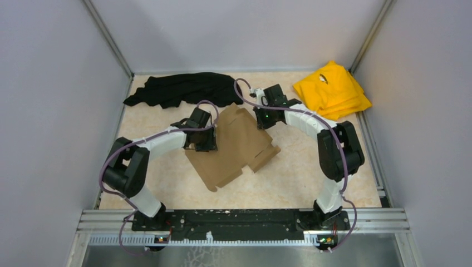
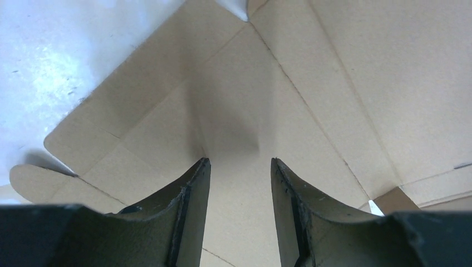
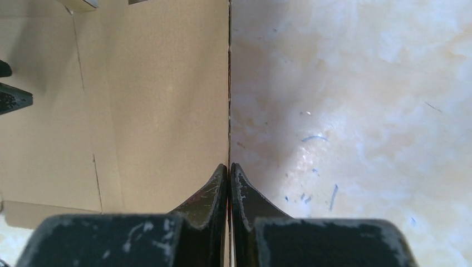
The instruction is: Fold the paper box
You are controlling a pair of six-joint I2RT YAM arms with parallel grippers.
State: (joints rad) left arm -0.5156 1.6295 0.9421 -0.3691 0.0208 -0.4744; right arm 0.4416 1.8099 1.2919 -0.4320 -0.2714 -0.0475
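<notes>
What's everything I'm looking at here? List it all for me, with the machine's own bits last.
paper box: one, brown, a flat unfolded sheet in the middle of the table.
black cloth: one, black, crumpled at the far left.
yellow cloth: one, yellow, at the far right corner.
table: one, beige and marbled, under everything.
left arm: one, white and black, reaching to the sheet's left side.
right arm: one, white and black, reaching to the sheet's far edge.
left claw: one, black, open, over the sheet's creased panels.
right claw: one, black, shut on the sheet's edge.
</notes>
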